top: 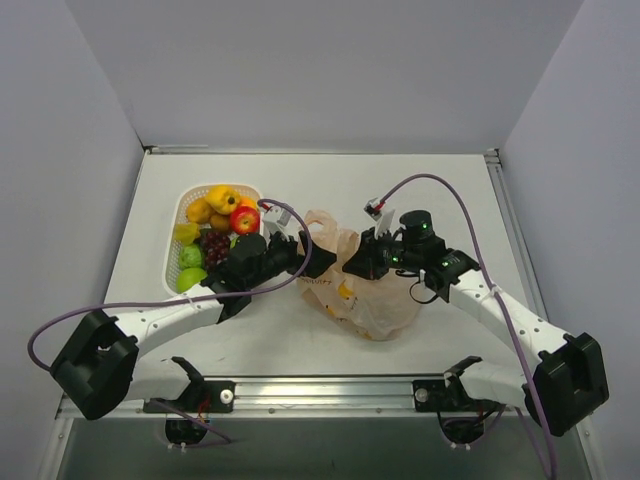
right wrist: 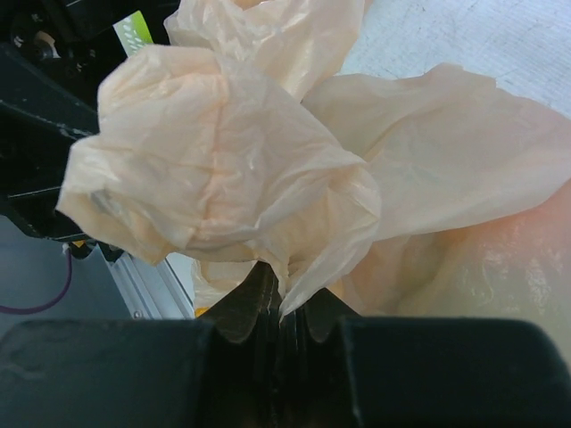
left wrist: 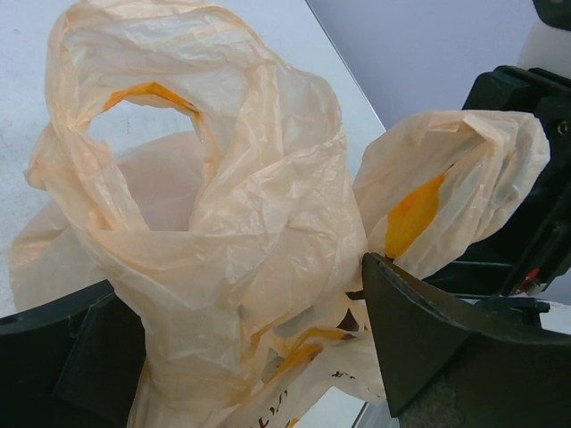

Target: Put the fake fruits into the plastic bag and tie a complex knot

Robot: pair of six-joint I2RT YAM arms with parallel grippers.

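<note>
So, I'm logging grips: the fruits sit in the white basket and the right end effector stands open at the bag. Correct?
No: the right end effector is shut, pinching a fold of the bag, as the right wrist view shows. The fruits do sit in the white basket.

Robot lab cell. White table [top: 330, 180] boxed in by plain walls [top: 320, 70], aluminium rail [top: 330, 390] on near edge with left arm [top: 165, 318] and right arm [top: 505, 315] bolted on, purple cables [top: 430, 177] looped loose.
</note>
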